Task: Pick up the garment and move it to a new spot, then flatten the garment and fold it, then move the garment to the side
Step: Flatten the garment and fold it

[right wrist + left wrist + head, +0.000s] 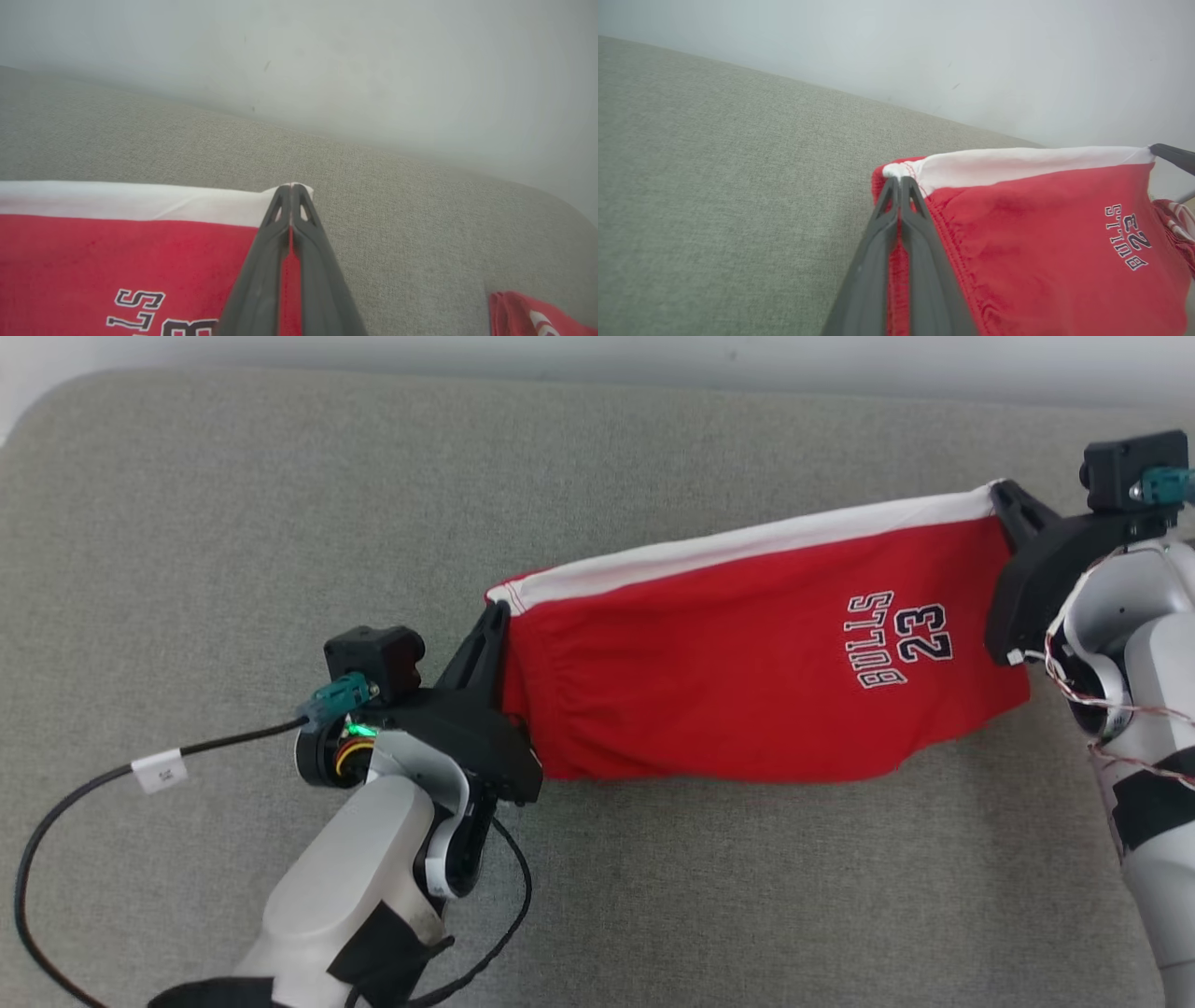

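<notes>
Here, the red shorts [747, 681], with a white band along the upper edge and "BULLS 23" lettering, are stretched between both hands over the grey fabric surface [233, 523]. The left hand [495, 616] is pinched tight on the corner at the gathered end. The right hand [1004, 499] is pinched tight on the opposite corner. The lower hem possibly touches the surface, but the view leaves this unclear.
</notes>
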